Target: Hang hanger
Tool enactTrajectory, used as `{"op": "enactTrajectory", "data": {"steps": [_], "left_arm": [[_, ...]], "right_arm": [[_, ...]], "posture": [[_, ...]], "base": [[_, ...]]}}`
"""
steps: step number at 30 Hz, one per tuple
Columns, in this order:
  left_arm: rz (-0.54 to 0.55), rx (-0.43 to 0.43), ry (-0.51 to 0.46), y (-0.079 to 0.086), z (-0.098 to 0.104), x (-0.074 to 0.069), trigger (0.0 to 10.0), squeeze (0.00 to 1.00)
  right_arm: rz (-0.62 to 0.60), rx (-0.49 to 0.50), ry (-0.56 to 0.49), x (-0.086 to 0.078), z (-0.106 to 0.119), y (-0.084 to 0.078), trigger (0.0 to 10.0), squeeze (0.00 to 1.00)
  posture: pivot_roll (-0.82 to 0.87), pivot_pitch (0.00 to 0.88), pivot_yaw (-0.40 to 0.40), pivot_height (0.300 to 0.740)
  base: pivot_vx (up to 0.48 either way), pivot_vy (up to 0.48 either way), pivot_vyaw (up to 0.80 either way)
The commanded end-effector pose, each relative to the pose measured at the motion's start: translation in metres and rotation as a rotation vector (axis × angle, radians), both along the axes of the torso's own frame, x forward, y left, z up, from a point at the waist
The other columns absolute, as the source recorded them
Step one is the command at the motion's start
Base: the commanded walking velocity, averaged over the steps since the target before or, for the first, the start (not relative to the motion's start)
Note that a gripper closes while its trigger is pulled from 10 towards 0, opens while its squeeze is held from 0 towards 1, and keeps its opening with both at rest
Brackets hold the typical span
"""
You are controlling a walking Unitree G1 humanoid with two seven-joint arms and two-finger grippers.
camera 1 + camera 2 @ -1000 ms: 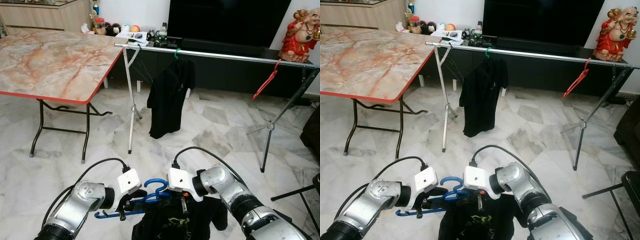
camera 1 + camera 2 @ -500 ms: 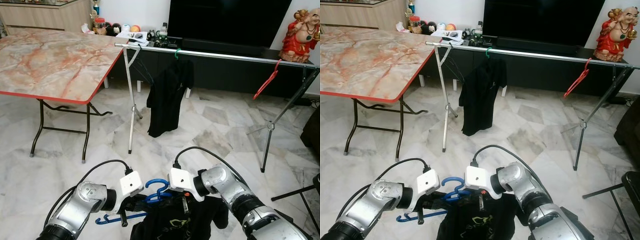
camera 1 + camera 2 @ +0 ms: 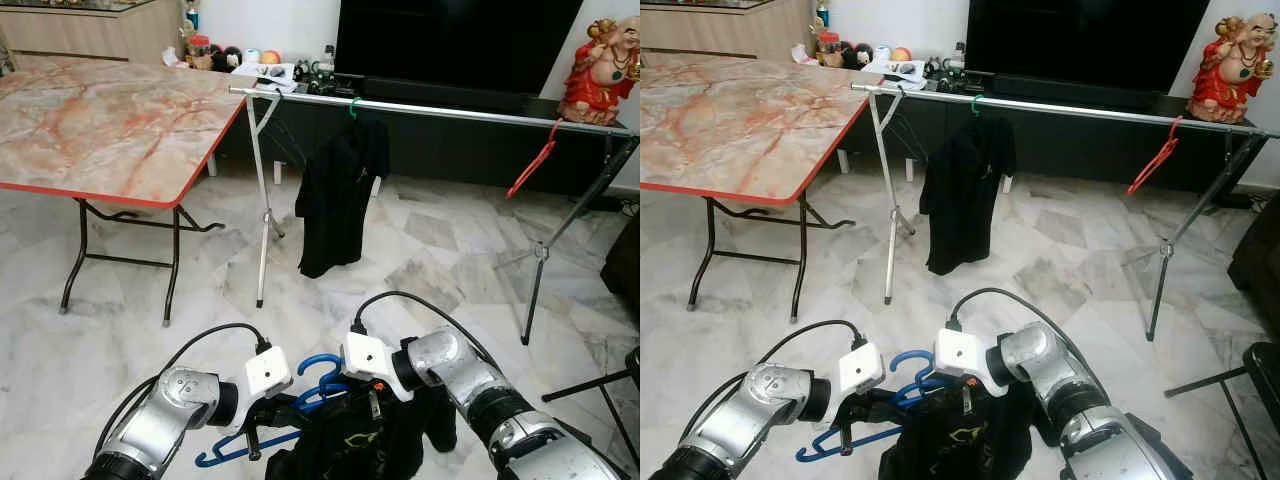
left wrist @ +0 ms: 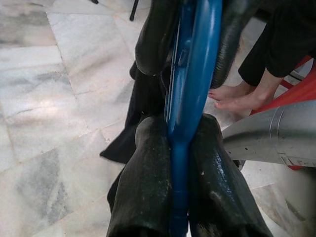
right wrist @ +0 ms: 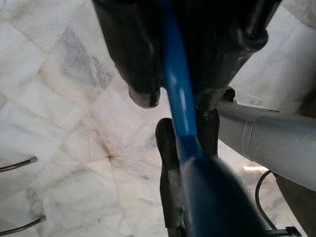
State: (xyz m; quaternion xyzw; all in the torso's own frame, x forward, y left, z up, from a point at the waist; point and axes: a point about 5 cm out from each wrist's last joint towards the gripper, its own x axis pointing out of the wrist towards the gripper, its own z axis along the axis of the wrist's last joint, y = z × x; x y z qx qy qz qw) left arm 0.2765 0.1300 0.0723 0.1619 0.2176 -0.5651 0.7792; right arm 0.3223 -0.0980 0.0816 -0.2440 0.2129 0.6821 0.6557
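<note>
Left eye view, blue hanger (image 3: pixel 300 395) half hidden by garment (image 3: pixel 350 445)

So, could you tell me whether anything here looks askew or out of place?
The red hanger hangs tilted near the right end of the rail. The blue hanger held by both end effectors has its black shirt bunched, one arm sticking out bare.
</note>
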Motion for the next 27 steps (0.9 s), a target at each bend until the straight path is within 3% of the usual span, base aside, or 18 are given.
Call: {"op": "enactTrajectory", "data": {"steps": [1,2,3,4,12,18,27], "left_arm": [[0.062,-0.023,-0.037,0.006,0.007,0.006,0.0,0.0],[0.063,-0.023,-0.037,0.007,0.007,0.006,0.0,0.0],[0.064,-0.022,-0.035,0.007,0.006,0.005,0.0,0.0],[0.065,-0.021,-0.034,0.008,0.006,0.005,0.0,0.0],[0.075,-0.023,-0.03,0.01,0.004,0.003,0.0,0.0],[0.087,-0.03,-0.026,0.011,0.002,0.002,0.0,0.0],[0.139,-0.084,-0.012,0.019,0.002,0.0,0.0,0.0]], "right_arm": [[0.03,0.002,0.006,0.001,0.004,0.0,10.0,1.0],[0.03,0.001,0.006,0.001,0.005,-0.001,10.0,1.0],[0.031,-0.004,0.001,0.001,0.005,-0.003,10.0,0.13],[0.029,-0.009,-0.007,0.002,0.006,-0.005,10.0,0.0],[-0.034,0.015,-0.05,0.009,0.017,-0.022,10.0,0.0],[-0.143,0.107,-0.111,0.017,0.031,-0.037,10.0,0.0],[-0.353,0.135,-0.244,0.027,0.047,-0.076,10.0,0.0]], "posture": [[0.15,0.021,-0.103,0.74],[0.15,0.021,-0.103,0.74],[0.15,0.022,-0.104,0.74],[0.15,0.023,-0.106,0.74],[0.14,0.025,-0.107,0.74],[0.13,0.029,-0.109,0.74],[0.12,0.027,-0.108,0.74]], "base": [[0.0,0.0,0.0],[0.0,0.0,0.0],[0.0,0.0,0.0],[0.0,0.0,0.0],[0.0,0.0,0.0],[0.0,0.0,0.0],[0.0,0.0,0.0]]}}
